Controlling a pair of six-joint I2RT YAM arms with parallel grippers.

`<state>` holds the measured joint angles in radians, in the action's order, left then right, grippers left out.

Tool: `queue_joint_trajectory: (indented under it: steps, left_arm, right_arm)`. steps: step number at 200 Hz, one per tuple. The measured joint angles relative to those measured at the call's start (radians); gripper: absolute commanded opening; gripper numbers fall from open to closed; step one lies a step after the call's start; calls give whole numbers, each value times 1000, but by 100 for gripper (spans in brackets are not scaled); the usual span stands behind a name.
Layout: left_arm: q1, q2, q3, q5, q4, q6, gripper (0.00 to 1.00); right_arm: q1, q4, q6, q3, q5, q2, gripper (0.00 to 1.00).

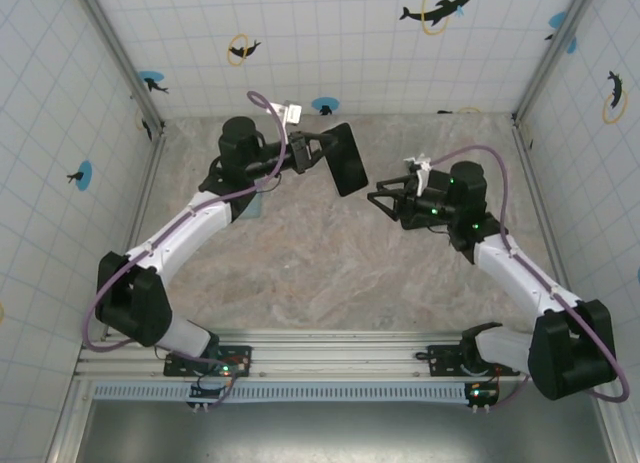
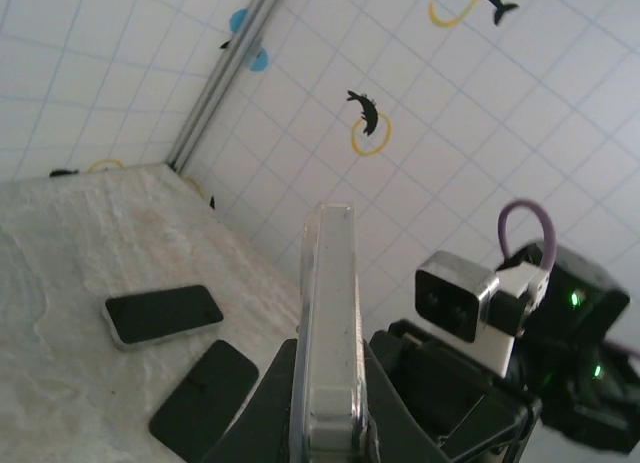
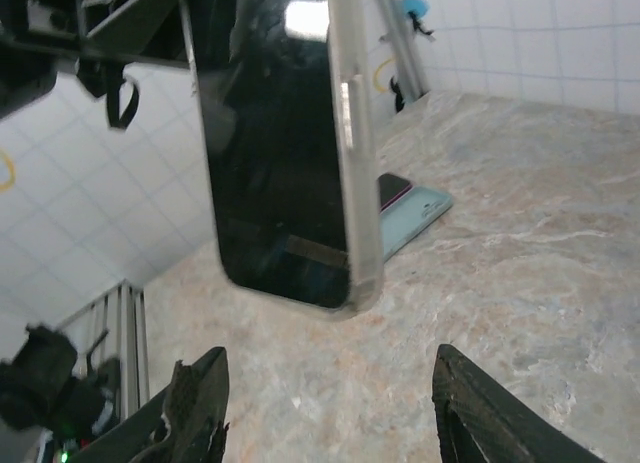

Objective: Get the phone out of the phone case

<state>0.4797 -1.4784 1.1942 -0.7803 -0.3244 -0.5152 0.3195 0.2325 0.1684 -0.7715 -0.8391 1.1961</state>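
The left gripper (image 1: 322, 151) is clamped shut on one edge of a glossy black phone (image 1: 347, 160). The phone sits inside its clear plastic case (image 3: 357, 133) and is held in the air above the beige marbled tabletop (image 1: 330, 273). Just to the right of the phone, the right gripper (image 3: 335, 408) faces its screen with fingers spread wide, touching nothing. Below the phone, a pale-rimmed dark handset (image 2: 163, 315) and a flat black slab (image 2: 205, 398) lie side by side.

The marbled beige tabletop (image 1: 330, 273) carries a pale-rimmed phone (image 2: 163, 315), lying flat with its dark screen up, and a black slab (image 2: 203, 400) just beside it.
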Motion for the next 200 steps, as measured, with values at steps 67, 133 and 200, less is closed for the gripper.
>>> queue_joint_trajectory:
  steps: [67,133,200]
  left_arm:
    - [-4,42,69,-123,232,377,0]
    - [-16,95,71,-193,305,497,0]
    - [-18,104,72,-234,333,501,0]
  right_arm:
    - [37,-260,-397,-139,-62,73,52]
    - [103,-433,-661,-277,-75,187,46]
    - [152,-467,-757,-302,-77,205,38]
